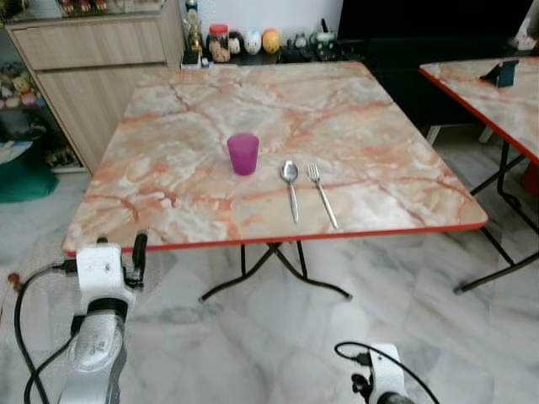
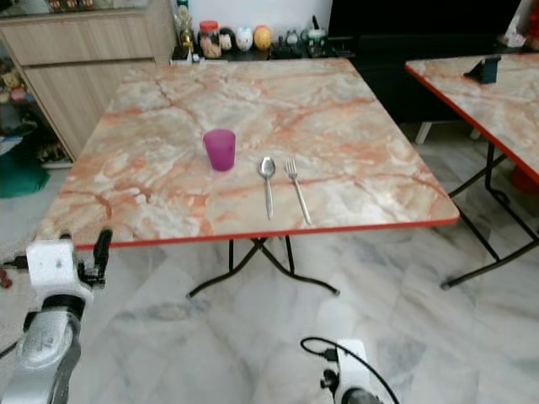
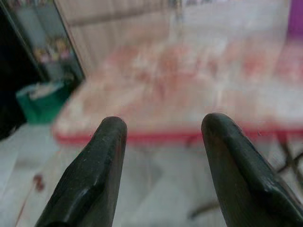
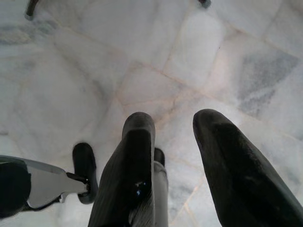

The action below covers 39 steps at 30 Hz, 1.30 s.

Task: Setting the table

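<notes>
A purple cup (image 1: pixel 242 153) stands upright near the middle of the marble-patterned table (image 1: pixel 168 202). To its right lie a spoon (image 1: pixel 290 187) and a fork (image 1: pixel 321 194), side by side with their handles toward me. My left gripper (image 1: pixel 137 251) is raised just in front of the table's near left edge. In the left wrist view the left gripper (image 3: pixel 161 125) is open and holds nothing, facing the table's red rim. My right arm (image 1: pixel 383 379) hangs low. In the right wrist view the right gripper (image 4: pixel 173 120) is open and points at the floor.
A second marble table (image 1: pixel 493 101) stands at the right with a dark stand (image 1: pixel 504 73) on it. A wooden cabinet (image 1: pixel 93 59) is at the back left, and a low shelf with jars (image 1: pixel 253 42) stands behind the table. A green object (image 1: pixel 21 172) lies on the floor at left.
</notes>
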{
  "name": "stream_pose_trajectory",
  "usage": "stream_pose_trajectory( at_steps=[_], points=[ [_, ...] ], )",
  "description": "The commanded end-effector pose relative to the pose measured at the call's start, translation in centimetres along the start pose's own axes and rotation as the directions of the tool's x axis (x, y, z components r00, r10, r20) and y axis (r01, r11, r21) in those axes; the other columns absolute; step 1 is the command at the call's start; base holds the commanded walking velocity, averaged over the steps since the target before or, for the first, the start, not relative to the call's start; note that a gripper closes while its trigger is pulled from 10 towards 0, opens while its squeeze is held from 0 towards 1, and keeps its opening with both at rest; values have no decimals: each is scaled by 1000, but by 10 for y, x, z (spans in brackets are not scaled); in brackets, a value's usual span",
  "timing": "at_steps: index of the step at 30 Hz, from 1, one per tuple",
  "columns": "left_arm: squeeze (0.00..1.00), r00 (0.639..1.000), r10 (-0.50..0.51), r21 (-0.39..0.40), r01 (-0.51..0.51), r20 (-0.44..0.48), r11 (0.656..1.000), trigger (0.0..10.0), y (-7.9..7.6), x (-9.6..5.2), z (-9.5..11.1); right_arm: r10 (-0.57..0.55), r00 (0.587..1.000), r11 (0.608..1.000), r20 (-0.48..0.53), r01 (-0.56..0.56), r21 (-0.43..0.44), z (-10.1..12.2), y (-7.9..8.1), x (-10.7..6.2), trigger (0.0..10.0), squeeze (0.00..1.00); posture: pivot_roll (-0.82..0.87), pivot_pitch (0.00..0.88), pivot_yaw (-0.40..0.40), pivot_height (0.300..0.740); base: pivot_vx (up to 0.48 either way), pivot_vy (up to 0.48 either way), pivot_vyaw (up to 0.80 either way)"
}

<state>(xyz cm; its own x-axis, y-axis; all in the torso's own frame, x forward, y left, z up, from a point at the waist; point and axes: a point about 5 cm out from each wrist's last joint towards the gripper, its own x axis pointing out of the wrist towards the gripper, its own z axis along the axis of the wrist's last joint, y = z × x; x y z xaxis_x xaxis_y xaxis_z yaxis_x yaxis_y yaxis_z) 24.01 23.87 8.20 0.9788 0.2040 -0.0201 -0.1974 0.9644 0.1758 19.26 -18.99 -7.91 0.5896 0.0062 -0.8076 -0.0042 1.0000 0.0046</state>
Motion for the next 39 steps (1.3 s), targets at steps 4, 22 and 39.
stream_pose_trajectory(
  at_steps=[4, 22, 39],
  points=[
    [0, 986, 56, -22, -61, -159, 998, 10000, 18, -20, -43, -1, 1000, 1000, -3, 1, 0, -2, 0, 0, 10000, 0, -13, 0, 17, 707, 0, 0, 0],
    [0, 650, -74, -60, 44, -756, 997, 10000, 6, -108, -169, -5, 1000, 1000, -1, 5, 0, -2, 0, 0, 10000, 0, -18, 0, 17, 707, 0, 0, 0],
    [0, 682, -127, -137, 40, -720, 990, 10000, -13, -84, -165, -44, 982, 999, 186, 41, 19, 14, 0, -2, 10000, 0, -53, 0, 27, 707, 0, 0, 0]
  ],
)
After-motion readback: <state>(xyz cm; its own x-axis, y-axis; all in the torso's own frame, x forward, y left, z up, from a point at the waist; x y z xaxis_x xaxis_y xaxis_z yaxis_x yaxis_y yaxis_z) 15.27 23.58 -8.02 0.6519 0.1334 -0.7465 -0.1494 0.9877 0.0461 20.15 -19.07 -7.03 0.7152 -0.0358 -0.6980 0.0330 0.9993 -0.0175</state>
